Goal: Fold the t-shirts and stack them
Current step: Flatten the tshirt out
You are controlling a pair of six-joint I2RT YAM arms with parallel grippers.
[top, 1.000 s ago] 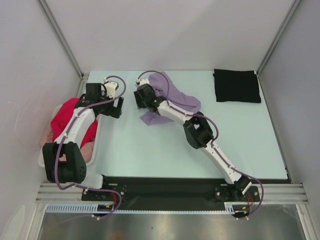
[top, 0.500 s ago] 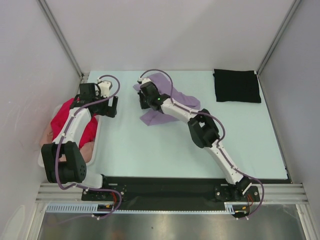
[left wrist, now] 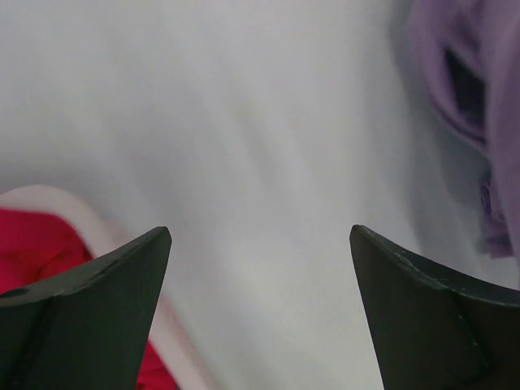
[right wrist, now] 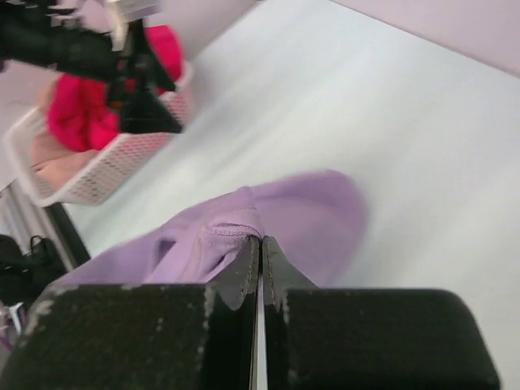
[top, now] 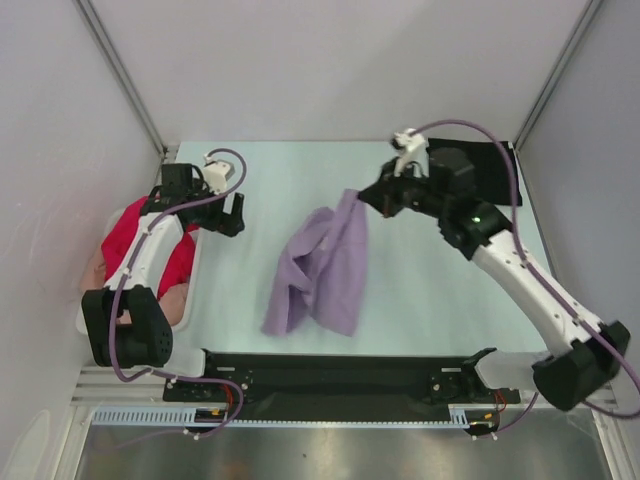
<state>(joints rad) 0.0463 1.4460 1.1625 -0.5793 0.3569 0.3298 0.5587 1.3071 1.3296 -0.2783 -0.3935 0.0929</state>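
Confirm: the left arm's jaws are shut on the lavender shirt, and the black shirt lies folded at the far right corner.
No: the right gripper has its jaws shut on the lavender shirt, as the right wrist view shows. The rest stands.

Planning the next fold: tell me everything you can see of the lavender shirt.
The lavender t-shirt is soft, plain cloth, unfolded and rumpled. The right gripper, shut, pinches a stitched edge; from there it trails in loose folds toward the near edge of the pale table, its lower part seemingly resting there. Nothing else touches it.
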